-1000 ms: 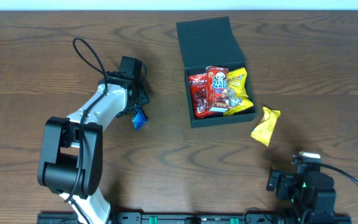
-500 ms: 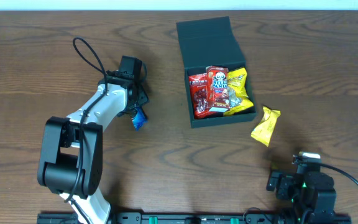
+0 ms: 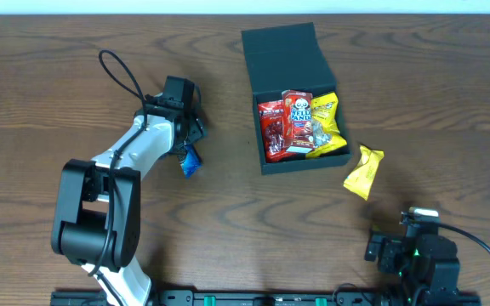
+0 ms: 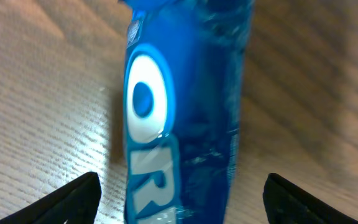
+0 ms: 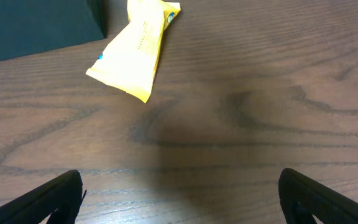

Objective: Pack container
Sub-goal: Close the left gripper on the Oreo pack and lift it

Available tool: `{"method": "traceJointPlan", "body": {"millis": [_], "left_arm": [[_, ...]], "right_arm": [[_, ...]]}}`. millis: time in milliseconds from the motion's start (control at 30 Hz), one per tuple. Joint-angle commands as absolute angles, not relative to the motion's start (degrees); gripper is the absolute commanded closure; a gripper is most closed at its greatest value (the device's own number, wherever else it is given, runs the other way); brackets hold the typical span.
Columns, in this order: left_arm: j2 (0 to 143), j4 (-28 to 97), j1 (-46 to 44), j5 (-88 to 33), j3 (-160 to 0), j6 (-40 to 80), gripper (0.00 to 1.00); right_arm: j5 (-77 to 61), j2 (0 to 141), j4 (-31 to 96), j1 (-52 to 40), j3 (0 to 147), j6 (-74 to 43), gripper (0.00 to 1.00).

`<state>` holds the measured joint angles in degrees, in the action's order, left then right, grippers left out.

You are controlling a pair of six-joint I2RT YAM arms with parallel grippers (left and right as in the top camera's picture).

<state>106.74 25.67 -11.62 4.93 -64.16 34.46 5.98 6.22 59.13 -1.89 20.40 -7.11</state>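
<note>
The dark teal container [image 3: 266, 64] stands at the table's back middle with its lid flap folded back. Inside lie a red packet [image 3: 272, 129], a red-and-white packet [image 3: 297, 121] and a yellow packet [image 3: 327, 126]. A blue packet [image 3: 190, 161] [image 4: 182, 112] lies on the wood left of the container. My left gripper [image 3: 187, 143] [image 4: 182, 202] stands open over it, its fingers well apart on either side and not touching it. A yellow packet [image 3: 364, 172] [image 5: 134, 53] lies right of the container. My right gripper [image 5: 182, 199] is open above bare wood, near the front right edge.
A black cable [image 3: 126, 75] loops off the left arm over the table. The right arm's base [image 3: 415, 255] sits at the front right edge. The container's front wall [image 5: 36, 25] shows at the top left of the right wrist view.
The left gripper's fingers have spread a little wider around the blue packet. Nothing else has visibly moved.
</note>
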Motion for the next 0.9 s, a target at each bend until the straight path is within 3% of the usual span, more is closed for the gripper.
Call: {"method": "traceJointPlan", "body": {"millis": [0, 100, 200, 233, 333, 867], "left_arm": [[107.6, 25.8, -11.3, 6.2, -62.7, 34.2, 0.14], [107.6, 25.5, -11.2, 6.2, -62.7, 34.2, 0.16], [107.6, 25.1, -11.3, 6.2, -62.7, 34.2, 0.29], [107.6, 25.0, -11.3, 6.2, -62.7, 34.2, 0.39], [107.6, 25.0, -11.3, 6.2, -62.7, 34.2, 0.48], [107.6, 25.0, -11.3, 6.2, -62.7, 34.2, 0.59]], "right_arm": [[5.8, 6.0, 59.4, -1.1, 20.2, -6.6, 0.01], [5.8, 6.0, 59.4, -1.1, 20.2, -6.6, 0.01], [5.8, 6.0, 59.4, -1.1, 20.2, -6.6, 0.01], [5.8, 6.0, 59.4, -1.1, 20.2, -6.6, 0.01], [5.8, 6.0, 59.4, -1.1, 20.2, -6.6, 0.01], [5.8, 6.0, 59.4, -1.1, 20.2, -6.6, 0.01]]}}
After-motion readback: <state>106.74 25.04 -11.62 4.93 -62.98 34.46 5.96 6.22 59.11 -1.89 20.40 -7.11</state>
